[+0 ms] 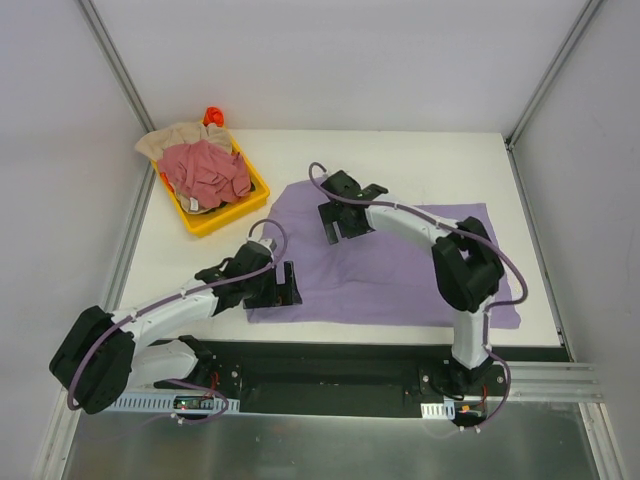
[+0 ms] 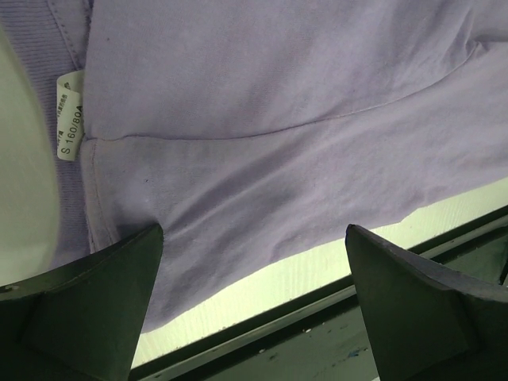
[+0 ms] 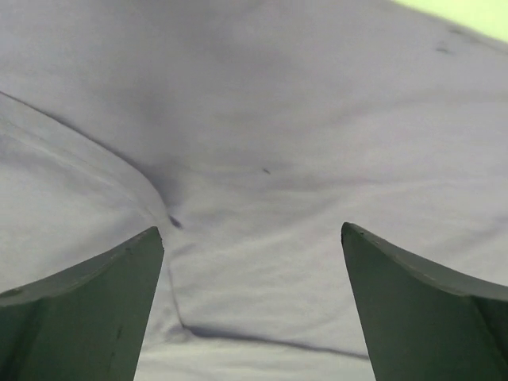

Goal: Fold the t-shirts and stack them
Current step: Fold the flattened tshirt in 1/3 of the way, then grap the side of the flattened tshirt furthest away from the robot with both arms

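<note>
White desk (image 1: 400, 160): lavender t-shirt (image 1: 390, 280) spread flat across the middle and right. Yellow tray (image 1: 222, 222) at far left holds the crumpled pink-red t-shirt (image 1: 205, 170), with the beige t-shirt (image 1: 165, 140) under it, hanging over the far rim. Left end effector (image 1: 272, 290) is over the lavender shirt's near-left edge, jaws wide apart, holding nothing. Right end effector (image 1: 345, 228) is over its far-middle part, also spread, holding nothing. White neck label (image 2: 70, 115) reads S 160/80A.

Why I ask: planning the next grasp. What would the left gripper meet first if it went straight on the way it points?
The lavender-purple cloth t-shirt, close to its white neck label: the open left gripper points down at that cloth with nothing between. The gap is hard to judge.
</note>
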